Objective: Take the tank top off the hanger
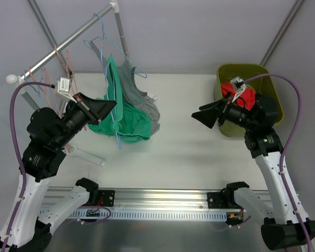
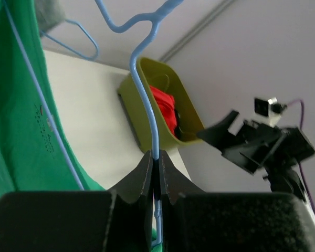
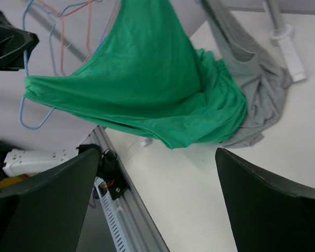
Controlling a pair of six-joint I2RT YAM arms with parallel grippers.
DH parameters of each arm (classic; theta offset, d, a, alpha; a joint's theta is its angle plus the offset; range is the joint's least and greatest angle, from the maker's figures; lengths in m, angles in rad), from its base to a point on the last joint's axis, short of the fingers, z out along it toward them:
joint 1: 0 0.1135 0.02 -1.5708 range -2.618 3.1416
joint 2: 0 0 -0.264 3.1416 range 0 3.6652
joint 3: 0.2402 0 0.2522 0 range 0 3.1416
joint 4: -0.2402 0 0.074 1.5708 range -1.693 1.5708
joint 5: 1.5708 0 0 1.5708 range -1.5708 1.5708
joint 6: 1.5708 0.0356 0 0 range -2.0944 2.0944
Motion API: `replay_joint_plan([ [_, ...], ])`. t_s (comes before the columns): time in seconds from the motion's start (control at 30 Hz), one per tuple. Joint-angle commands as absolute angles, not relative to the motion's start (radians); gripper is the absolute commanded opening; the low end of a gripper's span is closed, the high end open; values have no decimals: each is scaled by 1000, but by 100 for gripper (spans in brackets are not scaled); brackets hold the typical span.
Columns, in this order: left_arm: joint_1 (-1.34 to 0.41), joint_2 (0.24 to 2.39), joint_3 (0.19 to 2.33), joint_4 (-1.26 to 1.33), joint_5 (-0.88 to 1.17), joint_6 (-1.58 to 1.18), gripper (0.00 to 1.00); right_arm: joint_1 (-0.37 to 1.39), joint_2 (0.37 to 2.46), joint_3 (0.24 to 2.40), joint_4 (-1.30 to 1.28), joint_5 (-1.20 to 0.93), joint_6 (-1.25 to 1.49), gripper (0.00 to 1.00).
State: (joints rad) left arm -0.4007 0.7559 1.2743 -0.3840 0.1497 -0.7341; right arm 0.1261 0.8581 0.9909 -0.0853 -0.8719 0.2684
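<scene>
The green tank top (image 1: pixel 123 118) hangs on a light blue wire hanger (image 2: pixel 147 100), and its lower part is bunched on the table. My left gripper (image 1: pixel 111 106) is shut on the hanger's wire, which runs between the jaws in the left wrist view (image 2: pixel 157 157). The green cloth fills the left of that view (image 2: pixel 16 121) and shows spread wide in the right wrist view (image 3: pixel 147 89). My right gripper (image 1: pixel 199 116) is open and empty, held above the table to the right of the tank top, and its jaws stand wide apart in its own view (image 3: pixel 157 152).
A grey tank top (image 1: pixel 142 102) hangs on another blue hanger just behind the green one. A metal clothes rack (image 1: pixel 68 44) with several red and blue hangers stands at the back left. An olive bin (image 1: pixel 270 84) holding a red garment (image 1: pixel 232 90) stands at the right.
</scene>
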Motion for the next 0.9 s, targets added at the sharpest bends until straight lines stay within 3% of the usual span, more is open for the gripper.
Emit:
replay_joint_plan([
  [0.0, -410, 675, 1230, -318, 326, -758, 0, 277, 940, 1075, -23, -891, 181, 99],
  [0.13, -411, 678, 1172, -318, 674, -773, 0, 438, 1041, 1152, -23, -764, 111, 98],
  [0.23, -411, 655, 1120, -316, 802, -802, 0, 563, 1109, 1178, -8, -577, 42, 95],
  [0.37, -411, 540, 985, -316, 822, -840, 0, 687, 1222, 1251, 26, -470, -37, 89],
  [0.6, -410, 433, 907, -318, 873, -885, 0, 733, 1387, 1305, 92, -345, -26, 65],
  [0.87, -411, 440, 876, -318, 825, -879, 0, 773, 1404, 1263, 92, -341, -48, 66],
])
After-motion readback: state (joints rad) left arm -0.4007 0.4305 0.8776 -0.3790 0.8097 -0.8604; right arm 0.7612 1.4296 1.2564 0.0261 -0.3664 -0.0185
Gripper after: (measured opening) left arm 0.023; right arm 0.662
